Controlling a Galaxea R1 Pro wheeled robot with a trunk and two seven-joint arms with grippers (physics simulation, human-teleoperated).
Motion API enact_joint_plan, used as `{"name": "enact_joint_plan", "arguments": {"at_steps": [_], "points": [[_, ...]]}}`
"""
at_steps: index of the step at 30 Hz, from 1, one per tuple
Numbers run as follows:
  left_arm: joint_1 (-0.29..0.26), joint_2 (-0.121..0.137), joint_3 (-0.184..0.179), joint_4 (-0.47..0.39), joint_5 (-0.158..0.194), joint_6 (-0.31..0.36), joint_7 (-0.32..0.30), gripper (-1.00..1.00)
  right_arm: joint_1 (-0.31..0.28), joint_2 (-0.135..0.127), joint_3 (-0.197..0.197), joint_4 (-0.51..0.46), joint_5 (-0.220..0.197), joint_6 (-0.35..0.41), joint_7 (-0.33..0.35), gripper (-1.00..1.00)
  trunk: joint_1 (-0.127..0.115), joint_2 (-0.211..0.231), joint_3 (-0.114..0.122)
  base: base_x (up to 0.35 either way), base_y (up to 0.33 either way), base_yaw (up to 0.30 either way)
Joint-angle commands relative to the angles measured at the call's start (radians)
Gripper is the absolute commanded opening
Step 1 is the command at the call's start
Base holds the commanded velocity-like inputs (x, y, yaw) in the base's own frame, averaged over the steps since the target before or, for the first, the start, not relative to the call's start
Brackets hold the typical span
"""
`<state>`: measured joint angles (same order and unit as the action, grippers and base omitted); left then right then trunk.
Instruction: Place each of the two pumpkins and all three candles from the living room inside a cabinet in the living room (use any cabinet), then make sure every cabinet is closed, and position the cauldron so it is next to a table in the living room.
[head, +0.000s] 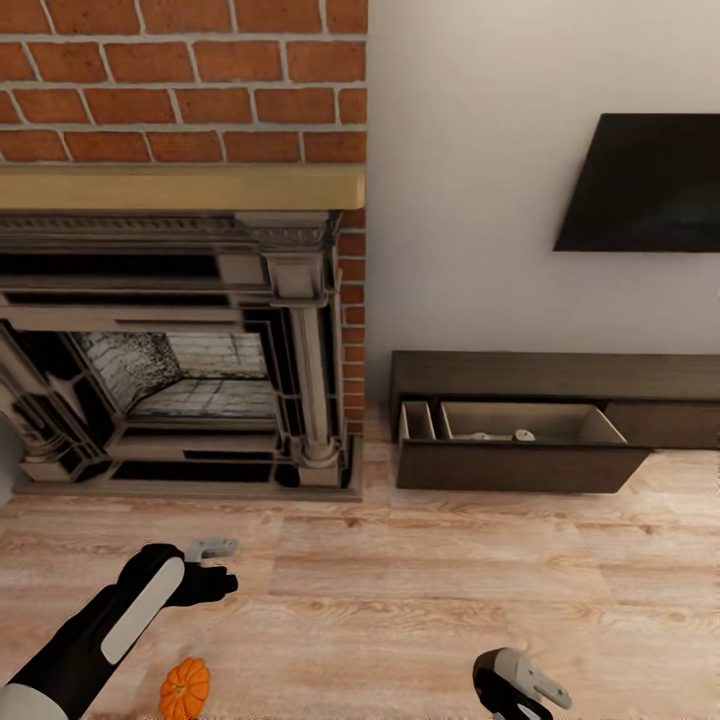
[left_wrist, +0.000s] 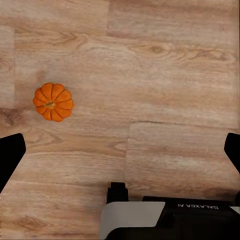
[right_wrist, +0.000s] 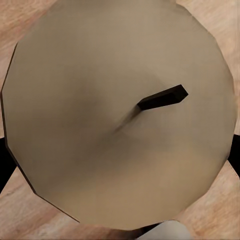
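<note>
Just below the wide-open, empty left claw (left_wrist: 120, 150), pumpkin (left_wrist: 53, 101) looks light, rigid and slick-ribbed, so grip its sides.

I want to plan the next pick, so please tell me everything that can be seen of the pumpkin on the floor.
The pumpkin is small, orange and ribbed into rounded lobes, with a short dark stem at the centre of its top. It sits upright on the pale wood floor, stem up, touching nothing else. In the head view it lies near the lower edge, just below the left gripper, which is above the floor and not around it.
</note>
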<state>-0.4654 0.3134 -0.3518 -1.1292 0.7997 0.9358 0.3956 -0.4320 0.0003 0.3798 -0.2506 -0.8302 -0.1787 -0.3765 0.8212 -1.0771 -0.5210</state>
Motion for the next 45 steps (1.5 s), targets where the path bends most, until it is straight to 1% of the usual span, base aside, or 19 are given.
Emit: {"name": "enact_joint_plan", "arguments": {"at_steps": [1, 3, 6, 13, 19, 26, 31, 37, 45], "points": [[-0.001, -0.002, -0.013, -0.001, 0.002, 0.001, 0.011, 1.0, -0.001, 0.0, 0.008, -0.002, -0.012, -0.007, -0.004, -1.0, 0.0, -0.001, -0.003, 0.0, -0.279, 0.038], [-0.001, -0.008, -0.026, -0.001, -0.014, 0.001, 0.011, 1.0, -0.001, 0.0, 0.009, -0.004, -0.014, -0.008, -0.003, -1.0, 0.0, -0.001, -0.006, 0.0, -0.296, 0.051], [-0.001, -0.019, -0.032, -0.001, -0.026, 0.001, 0.01, 1.0, -0.001, 0.0, 0.011, -0.005, -0.014, -0.009, -0.002, -1.0, 0.0, -0.001, -0.008, 0.0, -0.308, 0.021], [-0.001, -0.024, -0.04, 0.001, -0.03, 0.001, 0.011, 1.0, -0.001, 0.0, 0.009, -0.005, -0.016, -0.01, 0.0, -1.0, 0.0, -0.001, -0.009, 0.0, -0.314, -0.001], [-0.001, -0.031, -0.051, 0.003, -0.031, -0.001, 0.011, 1.0, 0.0, 0.0, 0.008, -0.004, -0.017, -0.009, 0.001, -1.0, 0.0, -0.001, -0.011, 0.031, -0.312, -0.196], [-0.001, -0.033, -0.053, 0.005, -0.031, -0.003, 0.011, 1.0, -0.001, 0.0, 0.008, -0.004, -0.017, -0.008, 0.001, -1.0, 0.0, -0.001, -0.015, 0.21, -0.274, -0.256], [-0.001, -0.034, -0.064, 0.008, -0.031, -0.003, 0.011, 1.0, -0.001, 0.0, 0.008, -0.004, -0.016, -0.009, 0.001, -1.0, 0.0, -0.001, -0.017, 0.237, -0.266, -0.217], [-0.001, -0.034, -0.067, 0.011, -0.031, -0.017, 0.011, 1.0, -0.001, 0.0, 0.01, -0.005, -0.015, -0.011, 0.001, -1.0, 0.0, -0.001, -0.018, 0.238, -0.266, -0.035], [-0.001, -0.035, -0.067, 0.011, -0.031, -0.018, 0.011, 1.0, -0.001, 0.0, 0.011, -0.006, -0.014, -0.013, 0.003, -1.0, 0.0, -0.001, -0.018, 0.239, -0.266, -0.002]]}}
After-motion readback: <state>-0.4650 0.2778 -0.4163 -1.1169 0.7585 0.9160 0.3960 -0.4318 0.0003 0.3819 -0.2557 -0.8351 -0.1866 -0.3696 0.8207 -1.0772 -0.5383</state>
